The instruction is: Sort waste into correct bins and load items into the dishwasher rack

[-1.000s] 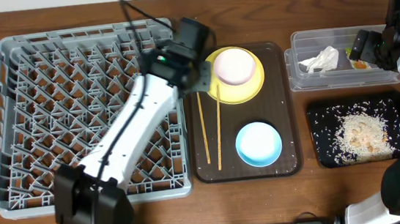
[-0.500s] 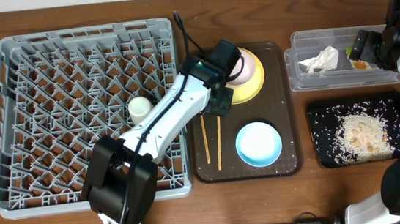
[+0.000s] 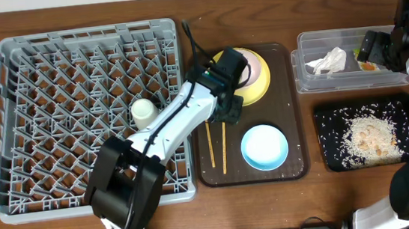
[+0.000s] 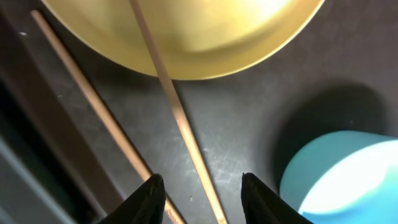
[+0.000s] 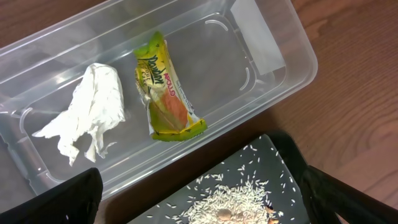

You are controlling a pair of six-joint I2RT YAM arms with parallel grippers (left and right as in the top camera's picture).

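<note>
Left tool (image 4: 202, 198) over a chopstick (image 4: 171, 99)
Half open and empty, it straddles the chopstick on the brown tray (image 4: 249, 124) by the yellow plate (image 4: 186, 31); the right tool (image 5: 199, 205) gapes wide, empty, above the clear tub (image 5: 224, 68).

On the dark brown serving tray (image 3: 293, 121), the left arm (image 3: 182, 120) hides the rack-side part of the yellow plate (image 3: 259, 91), much of the pink bowl (image 3: 258, 64) and the chopsticks' (image 3: 211, 148) upper ends. In the left wrist view, the tray's plate is cut off by the top edge. Its light blue bowl (image 4: 348, 177) is cut off by the right and bottom edges.
</note>
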